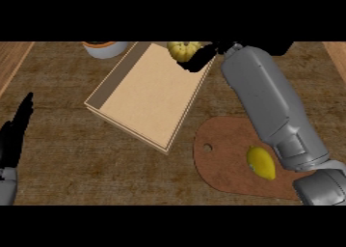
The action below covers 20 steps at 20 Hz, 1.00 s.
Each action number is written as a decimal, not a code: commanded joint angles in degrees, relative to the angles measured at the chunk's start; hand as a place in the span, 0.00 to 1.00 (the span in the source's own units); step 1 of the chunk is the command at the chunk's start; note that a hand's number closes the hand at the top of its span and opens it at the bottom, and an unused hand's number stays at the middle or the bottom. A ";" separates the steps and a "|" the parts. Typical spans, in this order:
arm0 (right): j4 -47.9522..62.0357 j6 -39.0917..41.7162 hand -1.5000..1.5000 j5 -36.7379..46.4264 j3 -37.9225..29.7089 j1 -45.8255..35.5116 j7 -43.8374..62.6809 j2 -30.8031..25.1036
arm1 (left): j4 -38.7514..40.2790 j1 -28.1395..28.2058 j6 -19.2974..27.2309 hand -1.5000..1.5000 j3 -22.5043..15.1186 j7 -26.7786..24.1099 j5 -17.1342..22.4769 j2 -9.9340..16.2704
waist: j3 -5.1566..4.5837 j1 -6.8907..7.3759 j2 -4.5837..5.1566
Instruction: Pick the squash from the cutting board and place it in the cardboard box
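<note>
Head view: squash, small, pale yellow, ribbed like a pumpkin, sits at the far end of the cardboard box, right hand curled round it. Left hand at lower-left edge, fingers straight, holding nothing. Lemon on cutting board.

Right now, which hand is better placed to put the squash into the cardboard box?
The right hand. It is curled round the squash at the far end of the cardboard box. The left hand rests open at the view's left edge, away from the box.
</note>
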 commanded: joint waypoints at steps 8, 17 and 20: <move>17.13 -4.57 1.00 -4.72 -2.05 -11.21 4.80 5.67 | 1.05 -2.11 -1.51 0.50 -1.02 -1.57 -0.63 -0.28 | -0.05 2.80 0.93; 24.83 -14.06 1.00 -5.00 0.20 -12.76 8.10 5.73 | 0.58 -6.24 -2.16 0.50 -2.63 1.28 -1.27 -1.12 | -0.10 5.86 1.81; 27.59 -12.03 0.00 -7.37 -0.54 -12.51 10.18 5.73 | 1.80 -6.71 -1.06 0.50 -3.85 -0.43 -2.72 -2.16 | -0.15 7.61 2.41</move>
